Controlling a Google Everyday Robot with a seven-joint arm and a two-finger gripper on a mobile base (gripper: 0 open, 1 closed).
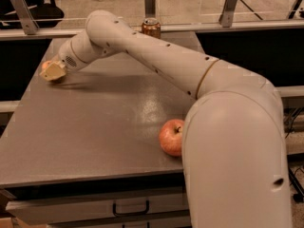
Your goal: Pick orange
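My gripper [51, 72] is at the far left of the grey table [95, 122], low over its surface, at the end of the long white arm [156, 56]. A small orange-coloured round bit, the orange [45, 65], shows right behind the gripper's left side; most of it is hidden by the gripper. I cannot tell whether the gripper touches it.
A red-yellow apple [171, 137] lies near the table's front right, next to my arm's big white body [237, 156]. A brownish drink can [151, 28] stands at the table's back edge. A drawer with a handle [130, 208] is below the tabletop.
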